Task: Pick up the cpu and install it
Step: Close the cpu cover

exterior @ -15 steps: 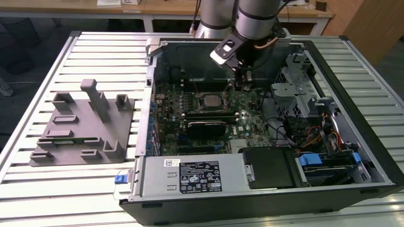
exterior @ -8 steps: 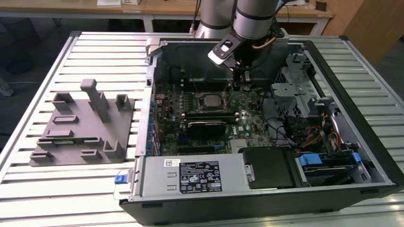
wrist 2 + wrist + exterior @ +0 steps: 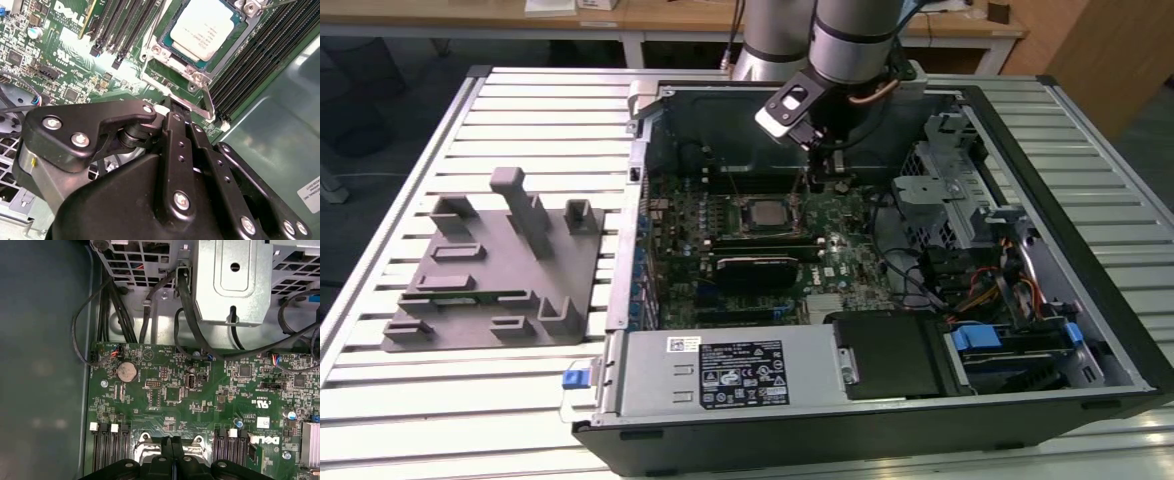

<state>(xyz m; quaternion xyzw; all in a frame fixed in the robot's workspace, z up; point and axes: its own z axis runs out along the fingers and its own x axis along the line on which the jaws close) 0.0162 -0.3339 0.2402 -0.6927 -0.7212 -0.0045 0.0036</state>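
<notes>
While the flat square silver-topped cpu (image 3: 205, 25) lies seated inside the steel socket frame (image 3: 172, 75), the black gripper (image 3: 172, 106), fingers pressed together and empty, points at that frame's rim, just beside the chip.

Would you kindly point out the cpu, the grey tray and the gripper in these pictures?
cpu (image 3: 206, 25): second wrist view, middle of its silver top.
grey tray (image 3: 500, 265): exterior view, its flat base.
gripper (image 3: 172, 441): first wrist view, tip of its shut jaws.
</notes>
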